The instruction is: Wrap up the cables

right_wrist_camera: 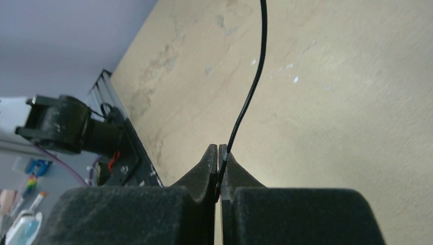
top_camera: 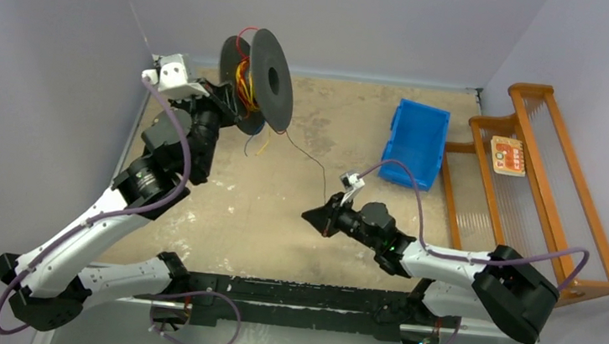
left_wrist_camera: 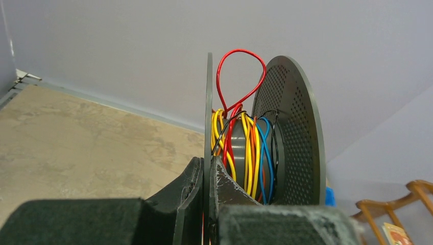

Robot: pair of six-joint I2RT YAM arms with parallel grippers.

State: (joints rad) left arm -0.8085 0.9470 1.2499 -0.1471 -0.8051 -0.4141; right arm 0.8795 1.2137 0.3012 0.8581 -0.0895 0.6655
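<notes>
Black spool [top_camera: 256, 76] raised, black strand [right_wrist_camera: 256, 76] pinched.
Above the tabletop [top_camera: 221, 215] the left gripper [left_wrist_camera: 208, 166] clamped the spool's flange, coloured cables [left_wrist_camera: 247, 148] wound on its core; the right gripper [right_wrist_camera: 218, 153] closed tight on the black strand.

A black two-flanged spool [top_camera: 270, 72] is seen raised on edge over the far left of the mottled beige worktop [top_camera: 280, 220]. A blue open bin [top_camera: 415, 142] is set at the worktop's far right. Just beside it a wooden rack [top_camera: 536, 186] is placed, and a small orange-and-white card [top_camera: 507, 155] is laid on it.
</notes>
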